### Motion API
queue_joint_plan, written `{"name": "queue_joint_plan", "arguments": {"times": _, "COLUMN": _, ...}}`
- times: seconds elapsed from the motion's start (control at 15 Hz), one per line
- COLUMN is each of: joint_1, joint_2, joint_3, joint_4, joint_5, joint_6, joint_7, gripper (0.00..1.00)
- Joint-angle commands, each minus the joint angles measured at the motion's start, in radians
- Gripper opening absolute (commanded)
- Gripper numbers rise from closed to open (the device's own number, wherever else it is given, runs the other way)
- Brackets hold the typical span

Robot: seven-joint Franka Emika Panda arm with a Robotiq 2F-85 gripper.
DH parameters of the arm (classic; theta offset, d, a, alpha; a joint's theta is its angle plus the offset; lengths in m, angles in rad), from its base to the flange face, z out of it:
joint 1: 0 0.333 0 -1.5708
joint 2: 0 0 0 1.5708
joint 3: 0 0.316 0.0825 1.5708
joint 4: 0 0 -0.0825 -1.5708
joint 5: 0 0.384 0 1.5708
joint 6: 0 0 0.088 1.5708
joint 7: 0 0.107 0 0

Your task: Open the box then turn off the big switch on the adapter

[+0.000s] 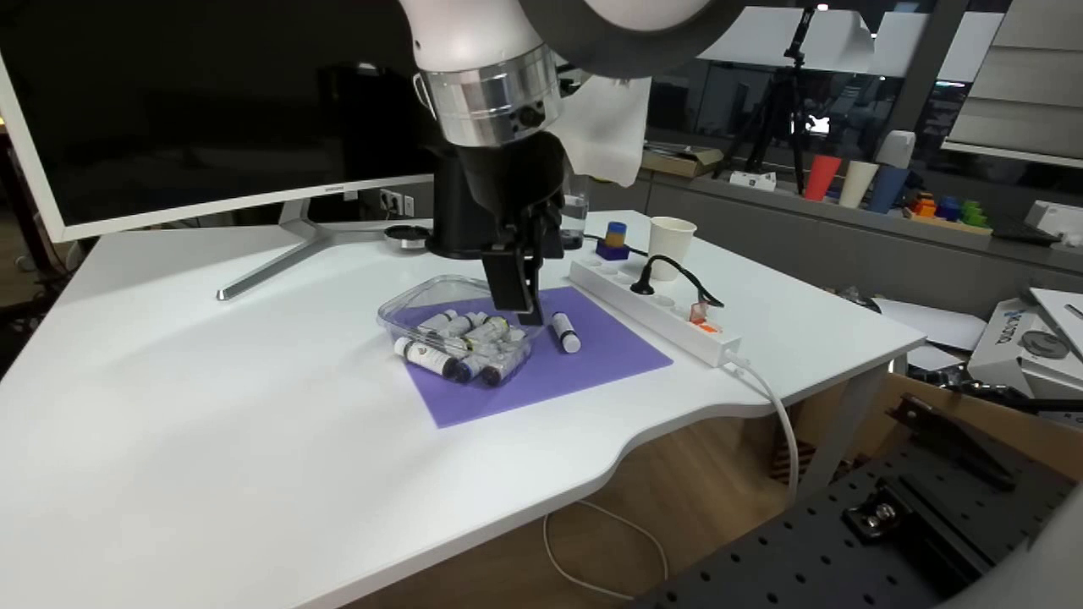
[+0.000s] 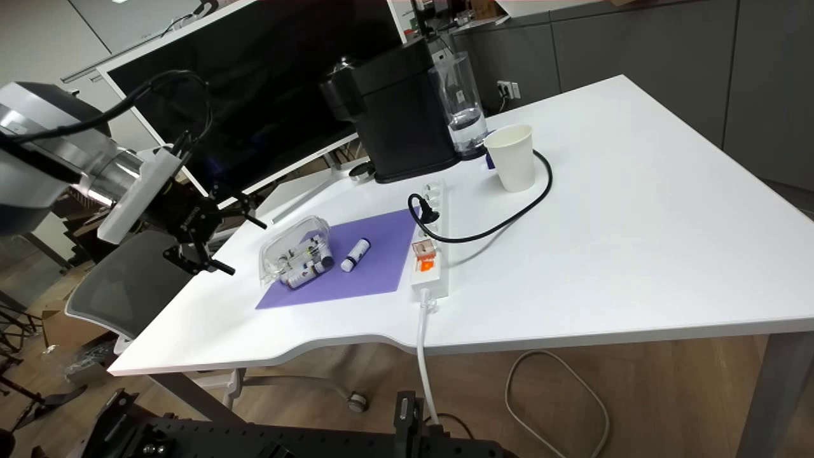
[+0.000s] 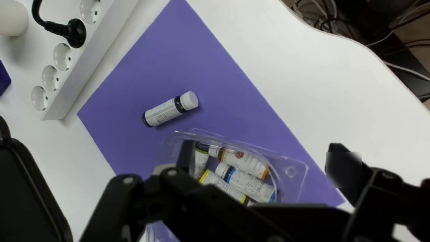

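Clear plastic box (image 1: 444,294) of white-labelled vials (image 3: 252,181), black gripper (image 2: 246,247) above it, fingers (image 1: 508,283) apart, long white power strip (image 1: 651,311) near it

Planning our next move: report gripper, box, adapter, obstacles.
Gripper open, empty. Box holding bottles, open or closed unclear. Loose bottle beside it, black cable looping over adapter, may hinder.

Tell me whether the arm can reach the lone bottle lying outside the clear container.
Probably yes: the end effector is open, and nothing covers the bottle, which lies on the purple sheet, apart from the container.
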Motion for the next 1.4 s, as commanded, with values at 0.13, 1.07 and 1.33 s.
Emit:
{"name": "queue_joint_plan", "arguments": {"times": 0.13, "joint_1": 0.006, "joint_2": 0.099, "joint_3": -0.002, "joint_4": 0.045, "joint_5": -0.082, "joint_6": -0.008, "joint_7": 0.067, "gripper": 1.0}}
{"name": "queue_joint_plan", "arguments": {"times": 1.07, "joint_1": 0.055, "joint_2": 0.28, "joint_3": -0.065, "joint_4": 0.173, "joint_5": -0.236, "joint_6": -0.015, "joint_7": 0.153, "gripper": 1.0}}
{"name": "queue_joint_plan", "arguments": {"times": 1.33, "joint_1": 0.077, "joint_2": 0.299, "joint_3": -0.086, "joint_4": 0.192, "joint_5": -0.241, "joint_6": -0.01, "joint_7": 0.155, "gripper": 1.0}}
